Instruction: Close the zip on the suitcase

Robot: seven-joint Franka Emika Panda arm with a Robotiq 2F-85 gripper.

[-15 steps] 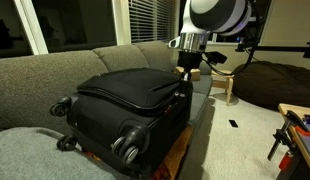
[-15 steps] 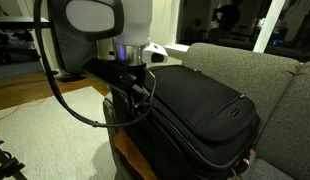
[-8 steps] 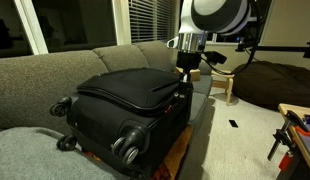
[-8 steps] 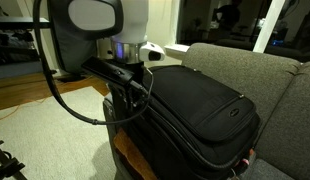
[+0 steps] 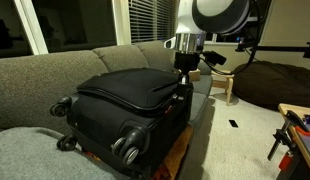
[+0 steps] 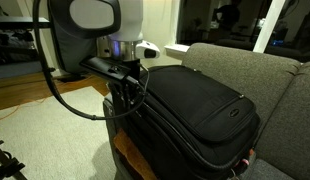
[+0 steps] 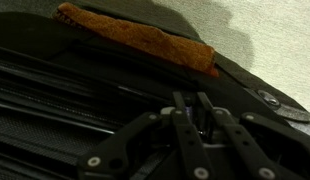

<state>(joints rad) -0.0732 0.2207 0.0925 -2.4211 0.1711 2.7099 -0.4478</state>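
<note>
1. Centrally in both exterior views, the suitcase (image 5: 125,100) (image 6: 200,105) is seen lying flat, boxy and round-cornered, in matte black fabric.
2. The zip (image 6: 178,130) is traced as a thin dark line around the lid edge.
3. The gripper (image 7: 195,125) is set against that edge, lower centre of the wrist view. Its metal fingers are drawn close, but whether they grip anything cannot be told.
4. A grey woven sofa (image 5: 55,70) is seen behind.

— What does the arm (image 5: 220,14) look like?
— Glossy white rounded shells, a dark-grey disc on the joint and a silvery wrist ring. A black cable (image 6: 57,88) loops alongside.
— And the gripper (image 7: 193,118)?
— Black linkage bars with silvery pivot screws (image 7: 267,98).
</note>
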